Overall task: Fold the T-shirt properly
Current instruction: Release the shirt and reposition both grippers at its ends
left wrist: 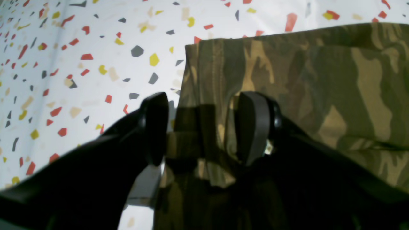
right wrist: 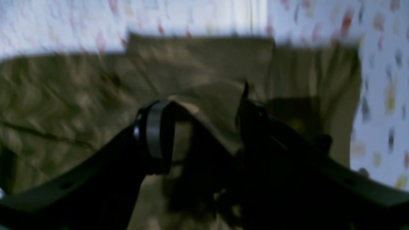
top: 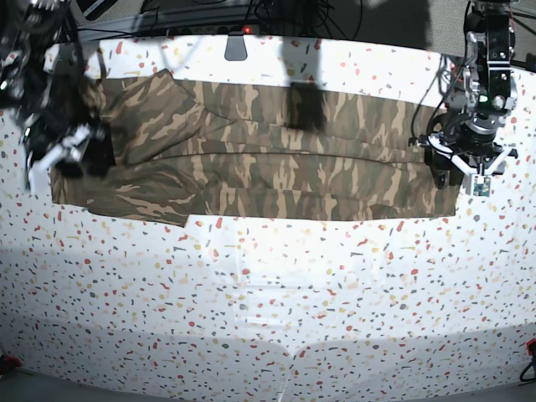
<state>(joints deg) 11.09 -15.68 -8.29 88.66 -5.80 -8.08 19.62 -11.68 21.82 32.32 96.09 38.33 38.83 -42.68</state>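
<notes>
Seen close from the left wrist: left hand [left wrist: 204,127] with pads apart, straddling a bunched edge of the T-shirt [left wrist: 319,89], not pinching it. Seen close from the right wrist, badly blurred: right hand [right wrist: 204,127] likewise spread, a raised fold of cloth between the pads, contact unclear. Farther off, in the base view: shirt stretched as a long folded band across the far part of the speckled desk [top: 268,301], one hand over each end.

Black arms [top: 490,59], dark rounded jaws, white gripper housings [top: 469,163].
</notes>
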